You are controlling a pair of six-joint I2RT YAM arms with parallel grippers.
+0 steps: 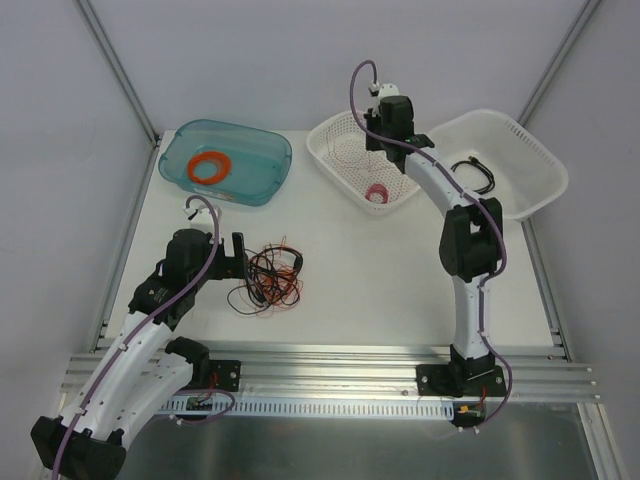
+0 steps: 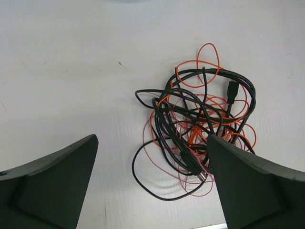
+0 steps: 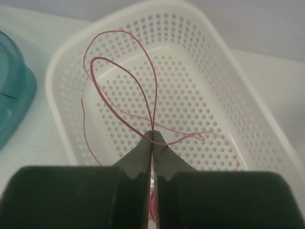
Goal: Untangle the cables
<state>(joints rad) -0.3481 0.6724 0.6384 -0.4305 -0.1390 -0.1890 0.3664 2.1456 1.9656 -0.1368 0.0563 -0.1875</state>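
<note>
One teal tray (image 1: 258,160) w/ orange ring (image 1: 196,167) far-left, well beyond cables (image 1: 268,278)

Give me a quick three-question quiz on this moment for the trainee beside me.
1. True or false: the right pincer is shut on a thin red cable above the left white basket.
2. The left pincer over the tangled cables is: A) open, B) shut on a cable, C) out of view.
3. What lies in the right white basket?
Key: 1 true; 2 A; 3 a black cable.
</note>
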